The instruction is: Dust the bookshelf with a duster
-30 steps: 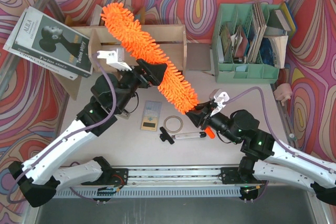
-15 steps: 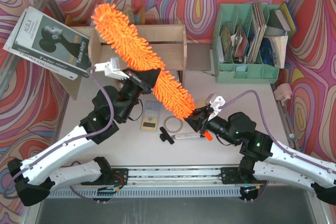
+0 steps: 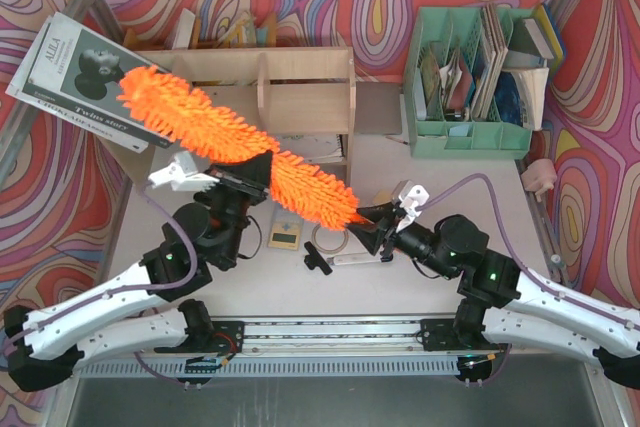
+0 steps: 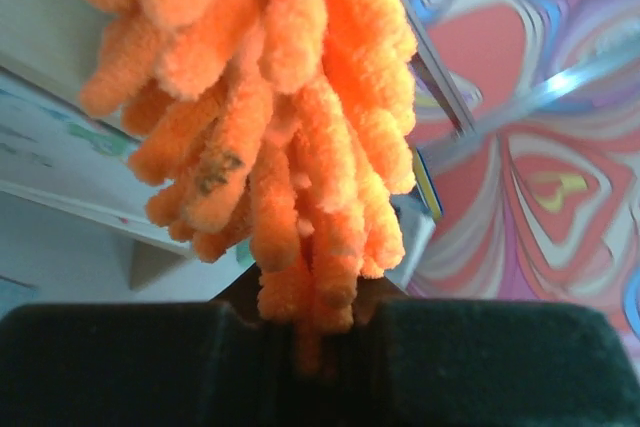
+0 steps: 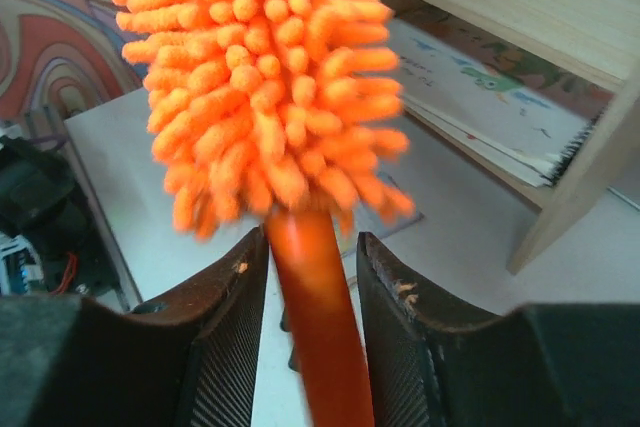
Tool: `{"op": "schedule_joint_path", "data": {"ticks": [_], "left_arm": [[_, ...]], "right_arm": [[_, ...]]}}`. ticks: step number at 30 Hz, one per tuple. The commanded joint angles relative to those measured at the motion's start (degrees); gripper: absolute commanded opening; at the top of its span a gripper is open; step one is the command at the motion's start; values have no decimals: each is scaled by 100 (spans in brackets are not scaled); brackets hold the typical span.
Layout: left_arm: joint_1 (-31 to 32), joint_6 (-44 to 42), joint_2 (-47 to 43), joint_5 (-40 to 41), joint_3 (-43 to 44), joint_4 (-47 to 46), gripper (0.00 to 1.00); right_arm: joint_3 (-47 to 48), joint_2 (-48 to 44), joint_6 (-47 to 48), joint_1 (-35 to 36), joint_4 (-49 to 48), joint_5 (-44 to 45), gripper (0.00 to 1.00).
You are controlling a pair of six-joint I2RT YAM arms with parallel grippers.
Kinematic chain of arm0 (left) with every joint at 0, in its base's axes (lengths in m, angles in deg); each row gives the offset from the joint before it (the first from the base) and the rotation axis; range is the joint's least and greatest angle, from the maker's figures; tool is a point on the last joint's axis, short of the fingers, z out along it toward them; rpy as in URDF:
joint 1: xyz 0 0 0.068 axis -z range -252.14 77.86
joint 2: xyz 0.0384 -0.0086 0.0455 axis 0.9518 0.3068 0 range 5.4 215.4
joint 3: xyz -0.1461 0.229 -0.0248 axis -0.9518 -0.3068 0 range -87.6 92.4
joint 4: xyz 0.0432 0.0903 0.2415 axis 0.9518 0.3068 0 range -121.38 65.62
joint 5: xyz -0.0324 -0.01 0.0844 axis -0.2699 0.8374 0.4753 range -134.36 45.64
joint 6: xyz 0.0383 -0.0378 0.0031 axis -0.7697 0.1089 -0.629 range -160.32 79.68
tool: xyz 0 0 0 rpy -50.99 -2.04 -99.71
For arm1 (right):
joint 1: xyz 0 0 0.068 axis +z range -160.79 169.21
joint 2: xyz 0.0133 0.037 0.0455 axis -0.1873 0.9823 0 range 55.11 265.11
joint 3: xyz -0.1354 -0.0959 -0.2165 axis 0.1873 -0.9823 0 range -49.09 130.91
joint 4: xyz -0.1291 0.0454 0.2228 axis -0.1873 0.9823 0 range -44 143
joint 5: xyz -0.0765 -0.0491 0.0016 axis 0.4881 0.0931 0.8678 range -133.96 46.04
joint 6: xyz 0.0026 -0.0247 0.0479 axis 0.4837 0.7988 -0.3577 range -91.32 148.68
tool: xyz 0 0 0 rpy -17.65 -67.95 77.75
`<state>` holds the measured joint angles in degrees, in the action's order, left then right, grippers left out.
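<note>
Holding the duster [image 3: 200,132] with my left arm: my left gripper [image 3: 260,169] clamps its fluffy middle, my right gripper [image 3: 363,220] is letting go of the handle; the fluff crosses the left front of the bookshelf [image 3: 305,107].

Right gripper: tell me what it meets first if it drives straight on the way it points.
The duster: its fluffy head sits directly ahead of the right gripper, whose jaws are letting go of its handle.
</note>
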<state>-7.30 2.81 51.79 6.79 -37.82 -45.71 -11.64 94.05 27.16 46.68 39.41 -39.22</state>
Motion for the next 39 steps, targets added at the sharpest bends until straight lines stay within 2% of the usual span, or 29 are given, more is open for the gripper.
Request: {"op": "schedule_joint_path", "data": {"ticks": [1,5,7,10,12,16,18,20,23,29,31,36,39], "left_arm": [[-94,12,-654,1534,-248,370,0],[-92,539,-1174,1880,-503,915,0],[-94,1039,-1409,2094,-486,1576,0],[-94,1841,-1708,2371,-484,2529,0],[-94,2324,-1839,2514,-487,3100,0],[-94,3412,-2142,2802,-531,4457,0],[-94,3875,-2222,2925,-607,4961,0],[-94,4373,-2265,3021,-700,5420,0],[-94,5053,-2252,3103,-875,5997,0],[-114,6153,-2124,2989,-1239,6514,0],[-169,6437,-2091,2782,-1407,6431,0],[-475,6188,-2070,2277,-1745,5680,0],[-972,5874,-2081,1660,-1948,5165,0]], "right_arm": [[186,-242,-144,-120,-2,1046,44],[172,-221,-185,-107,53,1161,49],[165,-209,-208,-111,77,1191,54],[167,-166,-255,-113,117,1259,57],[177,-132,-273,-113,138,1274,65],[193,-49,-330,-115,175,1351,68],[204,-1,-362,-114,193,1404,78],[212,52,-384,-113,193,1417,97],[244,128,-426,-114,214,1441,99],[250,208,-470,-106,259,1545,99],[234,234,-500,-118,255,1561,99],[198,317,-604,-112,287,1589,99],[165,351,-685,-113,298,1592,99]]}}
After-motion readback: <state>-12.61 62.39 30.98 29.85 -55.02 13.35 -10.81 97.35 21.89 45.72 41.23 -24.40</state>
